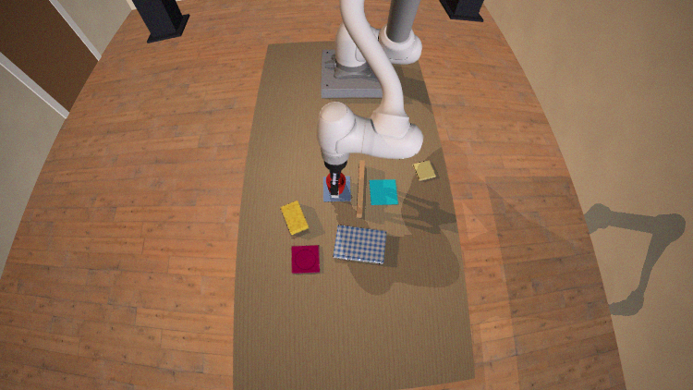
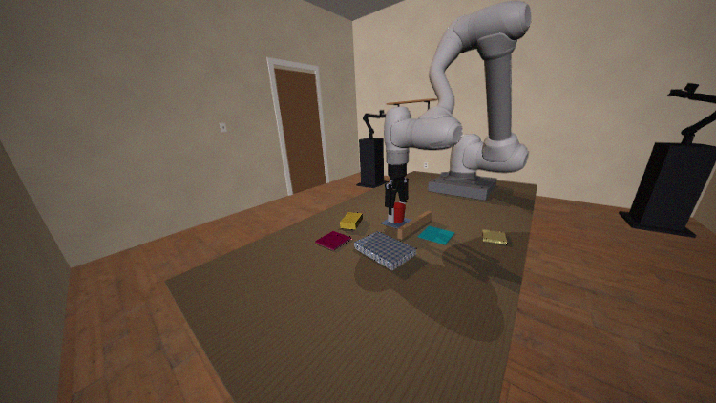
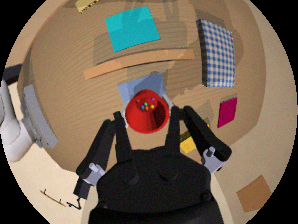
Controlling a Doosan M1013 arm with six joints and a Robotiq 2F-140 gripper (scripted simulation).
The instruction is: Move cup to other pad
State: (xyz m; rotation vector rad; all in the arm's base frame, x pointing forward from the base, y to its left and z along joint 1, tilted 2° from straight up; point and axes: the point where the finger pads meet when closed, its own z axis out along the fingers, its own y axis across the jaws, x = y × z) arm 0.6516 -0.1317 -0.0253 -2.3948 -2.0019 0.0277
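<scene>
The place looks like a room in a home: beige plastered walls (image 2: 150, 99), a brown door (image 2: 300, 130) in a white frame, a plank wood floor (image 2: 600, 300) and a brown rug (image 2: 300, 326). A white robot arm (image 2: 495, 74) and black camera stands (image 2: 670, 190) mark it as a test room.
</scene>
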